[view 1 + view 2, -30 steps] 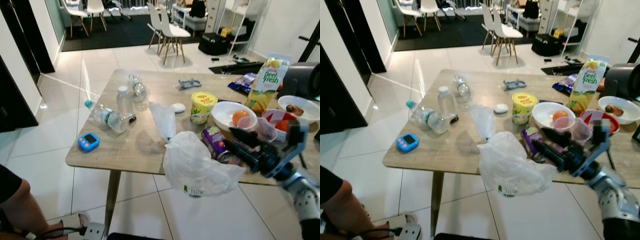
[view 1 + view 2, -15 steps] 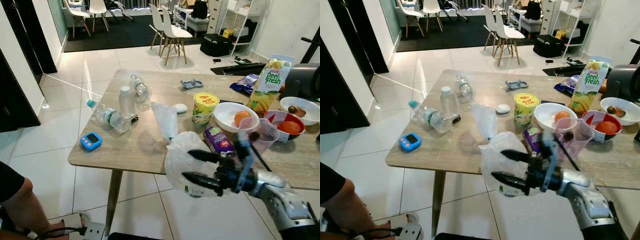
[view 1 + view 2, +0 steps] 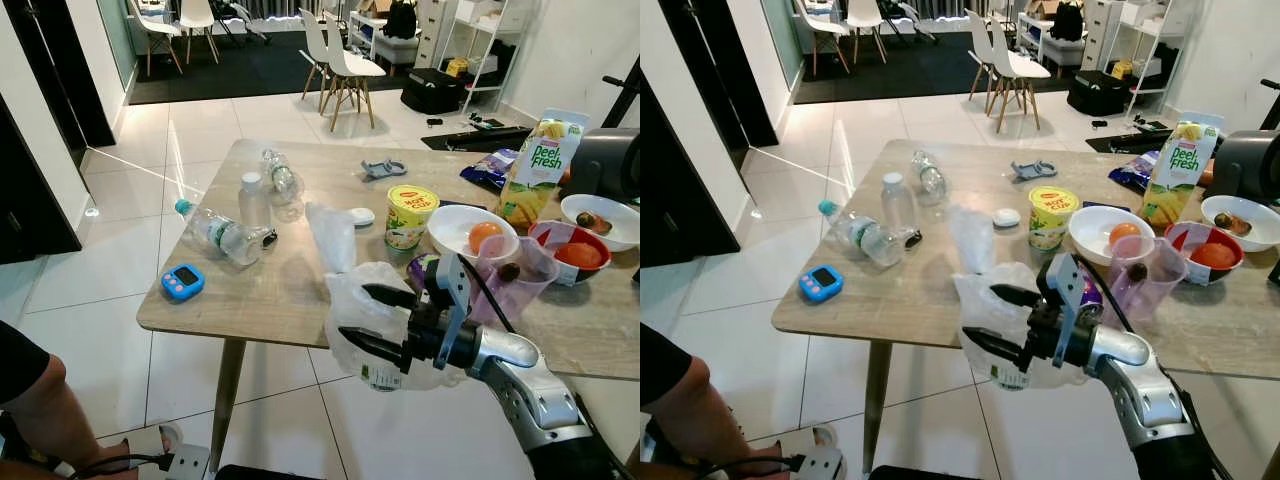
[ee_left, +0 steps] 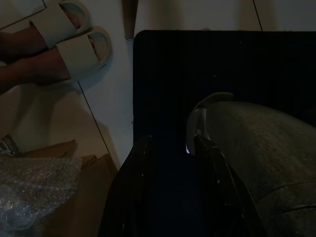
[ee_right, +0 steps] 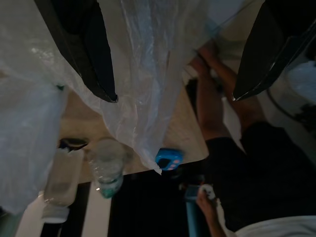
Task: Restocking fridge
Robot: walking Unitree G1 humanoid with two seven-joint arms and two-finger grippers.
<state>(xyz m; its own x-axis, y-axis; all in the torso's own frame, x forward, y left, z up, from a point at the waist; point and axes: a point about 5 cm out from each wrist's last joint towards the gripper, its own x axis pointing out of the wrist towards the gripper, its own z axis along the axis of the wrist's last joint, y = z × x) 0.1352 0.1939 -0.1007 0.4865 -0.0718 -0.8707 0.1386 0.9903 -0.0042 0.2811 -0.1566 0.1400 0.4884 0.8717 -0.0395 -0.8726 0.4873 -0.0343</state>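
Right pincer (image 3: 372,318) has closed in around crumpled translucent plastic bag (image 3: 362,312).

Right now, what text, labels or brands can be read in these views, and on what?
"Peel Fresh": on the juice carton.
Yellow cup: red label, too small to read.
Plastic bag: small printed label, too blurred to read.
Purple can, blue timer, bottle labels: unreadable.

plastic bag (image 3: 372,325) blocking purple can (image 3: 424,272), bare tabletop (image 3: 262,295) left
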